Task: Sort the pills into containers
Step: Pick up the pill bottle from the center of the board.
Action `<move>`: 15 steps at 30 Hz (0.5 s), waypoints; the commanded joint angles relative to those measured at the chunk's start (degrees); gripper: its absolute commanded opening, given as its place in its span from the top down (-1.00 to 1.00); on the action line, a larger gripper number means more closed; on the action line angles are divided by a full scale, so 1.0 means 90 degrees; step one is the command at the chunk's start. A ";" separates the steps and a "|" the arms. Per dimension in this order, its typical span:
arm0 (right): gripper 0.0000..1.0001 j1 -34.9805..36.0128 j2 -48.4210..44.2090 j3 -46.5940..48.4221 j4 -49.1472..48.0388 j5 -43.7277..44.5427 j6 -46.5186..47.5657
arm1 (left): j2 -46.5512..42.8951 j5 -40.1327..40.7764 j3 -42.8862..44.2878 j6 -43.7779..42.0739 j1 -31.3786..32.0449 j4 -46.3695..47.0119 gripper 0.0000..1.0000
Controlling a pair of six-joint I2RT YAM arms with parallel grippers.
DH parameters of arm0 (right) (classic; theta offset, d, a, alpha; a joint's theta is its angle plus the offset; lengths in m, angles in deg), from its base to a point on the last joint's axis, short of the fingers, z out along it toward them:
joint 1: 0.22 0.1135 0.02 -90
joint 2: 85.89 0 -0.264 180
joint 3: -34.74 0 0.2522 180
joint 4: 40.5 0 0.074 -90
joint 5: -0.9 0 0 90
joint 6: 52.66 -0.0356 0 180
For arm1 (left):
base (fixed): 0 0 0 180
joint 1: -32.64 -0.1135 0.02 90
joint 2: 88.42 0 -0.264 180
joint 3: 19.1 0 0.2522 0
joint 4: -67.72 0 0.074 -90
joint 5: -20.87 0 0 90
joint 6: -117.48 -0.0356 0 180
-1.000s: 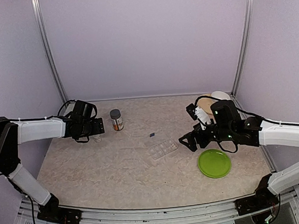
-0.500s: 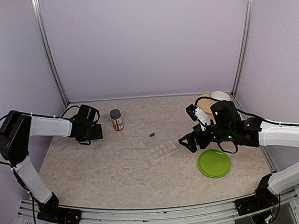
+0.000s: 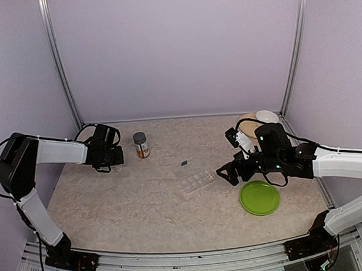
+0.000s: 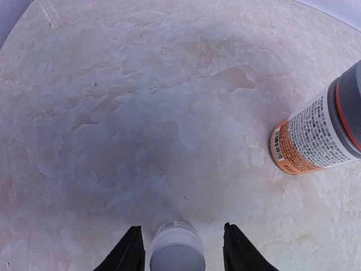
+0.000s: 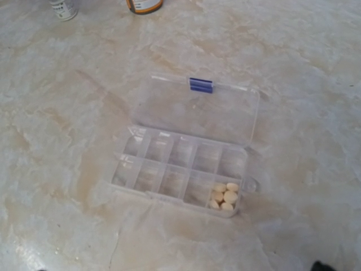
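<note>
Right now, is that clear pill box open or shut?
Open. The pill box lid lies folded back flat; pale pills sit uncovered in one corner.

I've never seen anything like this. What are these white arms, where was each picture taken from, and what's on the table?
These are two robot arms bolted at the near edge of a table. One picture looks down from above; the other two come from cameras on each wrist. The left claw straddles a small white bottle without visibly gripping it, beside an orange-labelled bottle. The right claw is open and empty, near an open clear pill box with pale pills in one corner compartment. A green plate and white bowl sit nearby.
</note>
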 commanded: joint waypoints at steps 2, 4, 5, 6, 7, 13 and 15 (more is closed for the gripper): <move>-1.00 -0.0070 0.0058 0.0039 -0.0156 -0.0047 -0.0017 | 0.0117 -0.0046 0.0118 -0.0051 -0.0040 0.0052 0.11; -1.00 -0.0072 0.0069 0.0046 -0.0152 -0.0056 -0.0024 | 0.0140 -0.0040 0.0128 -0.0053 -0.0040 0.0034 0.11; -1.00 -0.0074 0.0072 0.0045 -0.0157 -0.0058 -0.0027 | 0.0147 -0.0036 0.0136 -0.0053 -0.0040 0.0025 0.11; -1.00 -0.0072 0.0069 0.0047 -0.0165 -0.0056 -0.0033 | 0.0155 -0.0027 0.0143 -0.0043 -0.0035 0.0007 0.12; -1.00 -0.0073 0.0069 0.0047 -0.0161 -0.0053 -0.0034 | 0.0159 -0.0026 0.0139 -0.0042 -0.0039 0.0004 0.16; -1.00 -0.0071 0.0079 0.0062 -0.0151 -0.0066 -0.0026 | 0.0145 0.0004 0.0129 -0.0032 -0.0040 -0.0007 0.26; -1.00 -0.0071 0.0078 0.0068 -0.0149 -0.0064 -0.0034 | 0.0133 0.0013 0.0122 -0.0023 -0.0032 -0.0016 0.33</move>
